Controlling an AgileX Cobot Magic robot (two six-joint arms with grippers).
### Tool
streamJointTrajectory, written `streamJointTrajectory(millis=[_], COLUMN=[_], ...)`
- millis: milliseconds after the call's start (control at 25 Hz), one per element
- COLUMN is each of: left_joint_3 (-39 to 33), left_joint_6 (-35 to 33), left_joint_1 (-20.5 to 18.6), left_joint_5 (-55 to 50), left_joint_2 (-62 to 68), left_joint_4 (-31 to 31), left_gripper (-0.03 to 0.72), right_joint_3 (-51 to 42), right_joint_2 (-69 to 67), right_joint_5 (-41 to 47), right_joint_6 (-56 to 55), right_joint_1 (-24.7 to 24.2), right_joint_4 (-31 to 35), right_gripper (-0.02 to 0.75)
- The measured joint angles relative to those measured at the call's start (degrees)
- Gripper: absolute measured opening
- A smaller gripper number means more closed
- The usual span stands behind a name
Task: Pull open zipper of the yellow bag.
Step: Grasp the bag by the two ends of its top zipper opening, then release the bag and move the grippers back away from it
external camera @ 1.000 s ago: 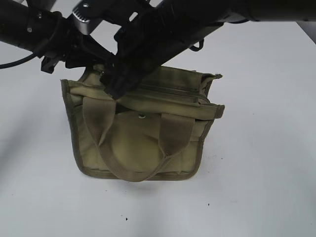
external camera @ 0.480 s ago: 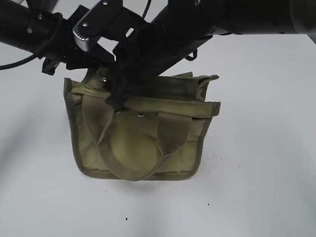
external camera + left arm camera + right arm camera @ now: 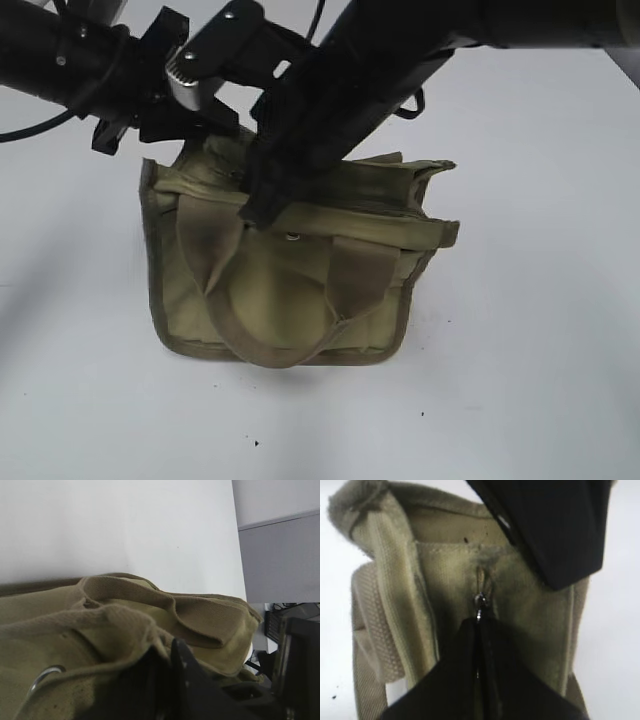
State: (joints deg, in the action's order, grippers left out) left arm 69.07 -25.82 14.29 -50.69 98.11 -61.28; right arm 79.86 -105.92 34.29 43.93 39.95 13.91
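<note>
Pinching the zipper pull atop the yellow bag (image 3: 290, 290), upright on the white tabletop (image 3: 520, 380).

Right gripper (image 3: 481, 625) clenched on the small metal pull of the zipper (image 3: 481, 597); left gripper (image 3: 215, 150) clamped on the bag's top rim behind it, bracing. Best to draw the pull straight along the zipper line, keeping the tab low and the rim taut. Only from the right wrist: pull and zipper tape. Only from the exterior: both arms crowding over the bag's left top, handles hanging in front.
</note>
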Motion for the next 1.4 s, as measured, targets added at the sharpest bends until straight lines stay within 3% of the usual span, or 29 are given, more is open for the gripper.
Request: streamJointTrajectory(millis=[160,560,760,920,1040,1240,1400], left_joint_3=[0.1,0.4,0.4,0.4,0.4,0.4,0.5], left_joint_6=[0.0,0.0,0.0,0.0,0.0,0.0,0.5], left_joint_1=[0.2,0.2,0.2,0.2,0.1,-1.5,-2.9], left_joint_5=[-0.3,-0.2,-0.1,-0.1,-0.7,-3.4,-5.1], left_joint_2=[0.0,0.0,0.0,0.0,-0.1,-4.8,-13.3], left_joint_4=[-1.7,-2.2,-2.2,-2.2,-1.9,4.3,16.2], left_gripper=[0.029,0.029,0.029,0.038,0.111,0.375,0.445], right_joint_3=[-0.1,-0.4,-0.5,-0.5,-0.5,-1.5,-6.3], right_joint_2=[2.9,9.2,9.2,9.3,9.4,11.1,16.0], right_joint_5=[8.9,32.6,34.6,35.0,35.0,35.0,35.0], right_joint_6=[-5.3,-11.3,-12.4,-14.2,-17.2,-25.1,-29.7], right_joint_1=[-3.1,-16.4,-20.2,-20.6,-20.6,-20.6,-20.6], right_joint_4=[-1.9,-3.0,-3.3,0.3,3.9,2.1,-3.2], right_gripper=[0.002,0.002,0.002,0.018,0.148,0.420,0.480])
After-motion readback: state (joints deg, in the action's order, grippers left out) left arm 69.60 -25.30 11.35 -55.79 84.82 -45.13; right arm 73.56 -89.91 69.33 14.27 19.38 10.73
